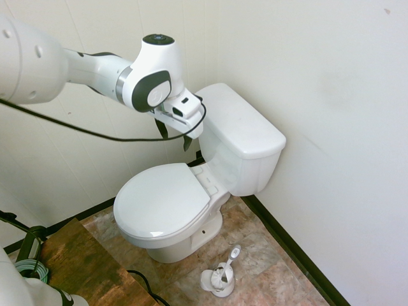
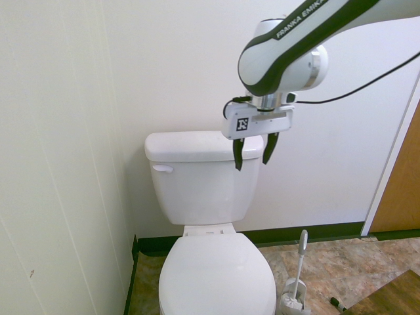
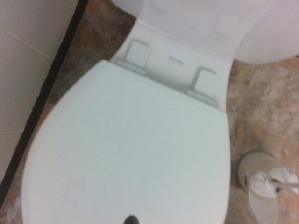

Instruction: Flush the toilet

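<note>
White bathroom walls all round; gripper (image 2: 253,153) hangs open and empty in front of the toilet (image 2: 203,180) tank, lid down, brush (image 1: 224,271) on floor.

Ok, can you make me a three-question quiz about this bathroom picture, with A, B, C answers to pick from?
1. Where is the toilet brush?
A. on the tank
B. on the floor beside the toilet
C. on the seat lid

2. What colour is the toilet?
A. white
B. blue
C. black

3. How is the seat lid?
A. up
B. missing
C. down

Answers:
1 B, it stands in its holder on the floor.
2 A, bowl and tank are white.
3 C, it lies flat over the bowl.
</note>
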### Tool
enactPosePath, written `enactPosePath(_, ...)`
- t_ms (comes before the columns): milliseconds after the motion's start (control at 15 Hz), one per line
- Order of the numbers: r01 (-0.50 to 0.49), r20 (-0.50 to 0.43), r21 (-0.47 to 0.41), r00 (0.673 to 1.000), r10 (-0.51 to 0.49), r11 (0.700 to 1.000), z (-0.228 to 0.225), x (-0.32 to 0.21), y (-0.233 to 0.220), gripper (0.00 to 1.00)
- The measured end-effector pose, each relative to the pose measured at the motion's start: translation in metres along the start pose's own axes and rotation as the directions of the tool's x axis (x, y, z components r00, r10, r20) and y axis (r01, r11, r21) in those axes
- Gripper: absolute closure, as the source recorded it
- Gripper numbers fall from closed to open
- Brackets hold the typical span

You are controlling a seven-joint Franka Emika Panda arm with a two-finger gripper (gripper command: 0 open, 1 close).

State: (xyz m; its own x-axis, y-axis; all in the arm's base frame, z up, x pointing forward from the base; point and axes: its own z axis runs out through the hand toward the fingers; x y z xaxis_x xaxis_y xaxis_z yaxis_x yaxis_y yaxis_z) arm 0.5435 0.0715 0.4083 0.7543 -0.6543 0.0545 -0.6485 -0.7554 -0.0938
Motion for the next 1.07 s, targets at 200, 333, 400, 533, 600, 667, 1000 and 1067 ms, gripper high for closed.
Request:
enactPosePath(200, 0.082, -0.011, 0.029, 0.997, -0.081, 0.996, 0.006, 0.004, -0.067, 0.0)
enactPosePath(333, 0.114, -0.026, 0.044, 0.993, -0.113, 0.993, 0.013, 0.01, -0.099, 0.0)
enactPosePath(400, 0.12, -0.036, 0.051, 0.992, -0.118, 0.992, 0.018, 0.014, -0.113, 0.0)
enactPosePath(533, 0.117, -0.06, 0.059, 0.992, -0.114, 0.991, 0.027, 0.024, -0.138, 0.0)
enactPosePath(600, 0.12, -0.065, 0.061, 0.991, -0.117, 0.991, 0.026, 0.025, -0.14, 1.0)
enactPosePath(667, 0.127, -0.067, 0.064, 0.99, -0.122, 0.99, 0.026, 0.025, -0.144, 1.0)
enactPosePath(1000, 0.157, -0.071, 0.081, 0.986, -0.151, 0.984, 0.044, 0.028, -0.176, 1.0)
enactPosePath(1067, 0.16, -0.076, 0.085, 0.985, -0.154, 0.983, 0.049, 0.032, -0.183, 1.0)
